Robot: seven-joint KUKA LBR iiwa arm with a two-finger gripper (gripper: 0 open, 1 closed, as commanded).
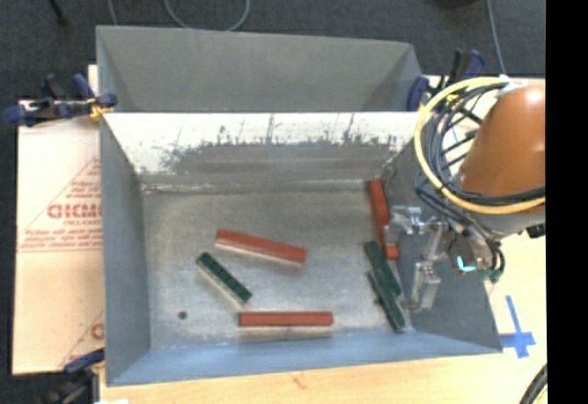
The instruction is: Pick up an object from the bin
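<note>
My gripper (413,255) hangs low at the bin's right wall, its two metal fingers apart and nothing showing between them. Just left of it a dark green bar (382,281) lies lengthwise along the foot of the right wall, close against the near finger. A red bar (378,202) lies in line with it, farther back along the same wall, and its near end reaches the gripper's far finger.
On the bin floor to the left lie a red bar (262,247), a shorter dark green bar (223,276) and another red bar (286,319) near the front wall. The arm with its orange dome and cables stands over the right rim.
</note>
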